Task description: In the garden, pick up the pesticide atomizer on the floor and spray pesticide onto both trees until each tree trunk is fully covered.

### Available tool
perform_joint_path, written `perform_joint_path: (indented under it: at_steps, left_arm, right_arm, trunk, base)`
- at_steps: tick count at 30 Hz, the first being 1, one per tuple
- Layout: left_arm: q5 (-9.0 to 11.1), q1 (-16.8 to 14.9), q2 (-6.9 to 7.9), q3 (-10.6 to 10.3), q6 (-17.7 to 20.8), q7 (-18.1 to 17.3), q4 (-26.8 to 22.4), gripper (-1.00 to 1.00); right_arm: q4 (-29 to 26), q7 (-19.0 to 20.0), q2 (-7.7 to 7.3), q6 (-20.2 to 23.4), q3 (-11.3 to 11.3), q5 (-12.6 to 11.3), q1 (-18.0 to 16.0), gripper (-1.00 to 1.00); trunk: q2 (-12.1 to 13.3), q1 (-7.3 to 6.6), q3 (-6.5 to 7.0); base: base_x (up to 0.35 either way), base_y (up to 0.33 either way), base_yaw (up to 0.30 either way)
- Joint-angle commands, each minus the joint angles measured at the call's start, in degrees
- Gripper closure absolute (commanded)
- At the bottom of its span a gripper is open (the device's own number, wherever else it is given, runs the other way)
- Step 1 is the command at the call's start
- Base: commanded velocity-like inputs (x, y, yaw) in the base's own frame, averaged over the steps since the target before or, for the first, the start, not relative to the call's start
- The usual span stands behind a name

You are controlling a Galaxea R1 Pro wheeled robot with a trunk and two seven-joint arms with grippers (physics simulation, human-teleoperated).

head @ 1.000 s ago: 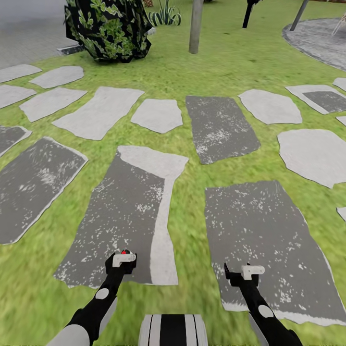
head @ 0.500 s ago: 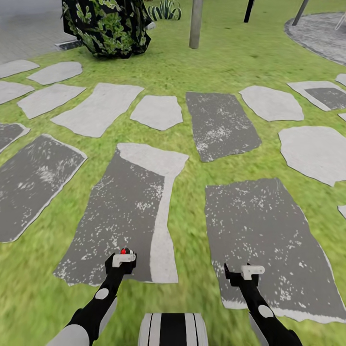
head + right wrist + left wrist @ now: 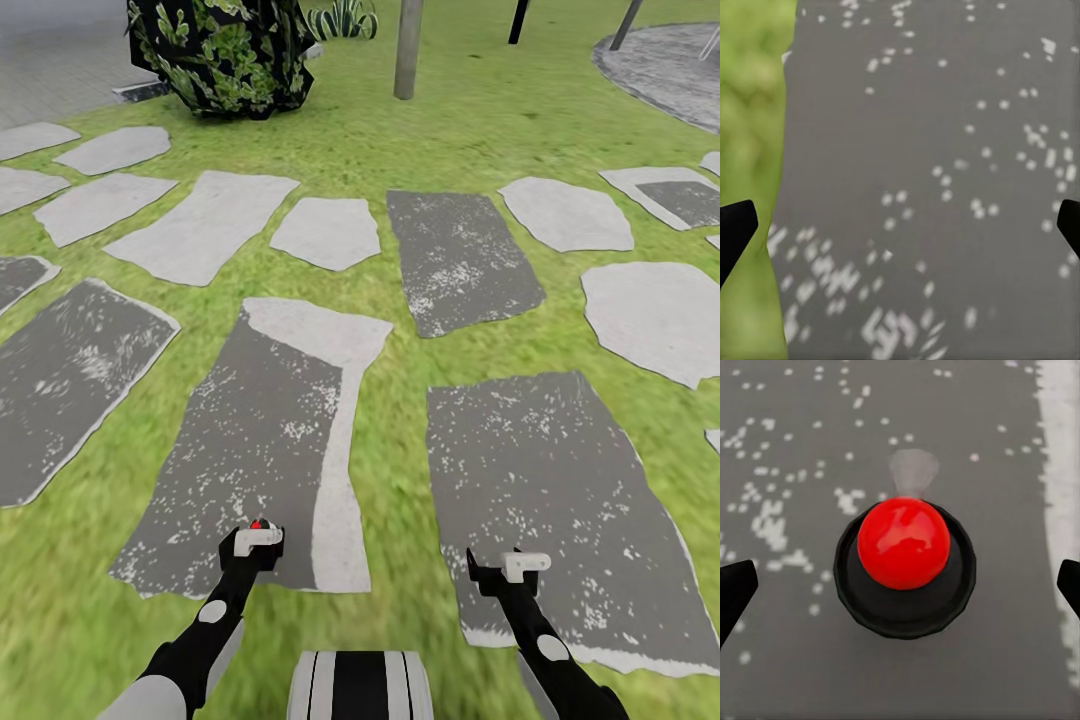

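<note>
The pesticide atomizer (image 3: 904, 566), a black round body with a glossy red ball on top, stands on a dark grey stepping stone (image 3: 255, 430). In the head view its red top (image 3: 260, 523) peeks out just past my left gripper (image 3: 254, 540). The left gripper hangs over it, open, with its black fingertips (image 3: 735, 592) wide on either side and not touching it. My right gripper (image 3: 497, 572) is open and empty over another dark stone (image 3: 550, 480). One pale grey tree trunk (image 3: 407, 50) rises from the grass far ahead; its crown is out of view.
Green lawn with several light and dark stepping stones lies all around. A dark leafy bush (image 3: 225, 55) stands at the far left, with a spiky plant (image 3: 345, 20) beside it. Two dark poles (image 3: 518, 20) and a grey gravel patch (image 3: 665, 70) are at the far right.
The whole head view has shifted slightly, with far things sitting a little higher than a second ago. Both arms and the atomizer keep their places in the picture.
</note>
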Motion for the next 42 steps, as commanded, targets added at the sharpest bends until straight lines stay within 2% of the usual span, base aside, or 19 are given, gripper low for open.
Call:
perform_joint_path:
  at_steps: [1,8,9,33,42]
  left_arm:
    - [0.0,0.0,0.0,0.0,0.0,0.0,0.0,-1.0]
    - [0.0,0.0,-0.08,0.0,0.0,0.0,0.0,-1.0]
    - [0.0,0.0,-0.1,0.1,0.0,0.0,0.0,1.0]
    - [0.1,0.0,0.04,0.2,0.0,0.0,-0.2,1.0]
    - [0.1,0.0,0.0,0.2,0.0,0.0,-0.2,1.0]
  right_arm:
    - [0.0,0.0,-0.02,0.0,0.0,0.0,0.0,-1.0]
    - [0.0,0.0,0.02,0.0,0.0,0.0,0.0,-1.0]
    - [0.0,0.0,0.03,0.0,0.0,0.0,0.0,-1.0]
    - [0.1,0.0,0.0,0.0,0.0,0.0,0.0,-1.0]
    - [0.0,0.0,0.0,0.0,0.0,0.0,0.0,-1.0]
  trunk:
    - [0.0,0.0,0.0]
    - [0.0,0.0,0.0]
    - [0.0,0.0,0.0]
    - [0.0,0.0,0.0]
    - [0.1,-0.23,1.99]
  base:
    - [0.0,0.0,0.0]
    - [0.0,0.0,0.0]
    - [0.0,0.0,0.0]
    - [0.0,0.0,0.0]
    - [0.0,0.0,0.0]
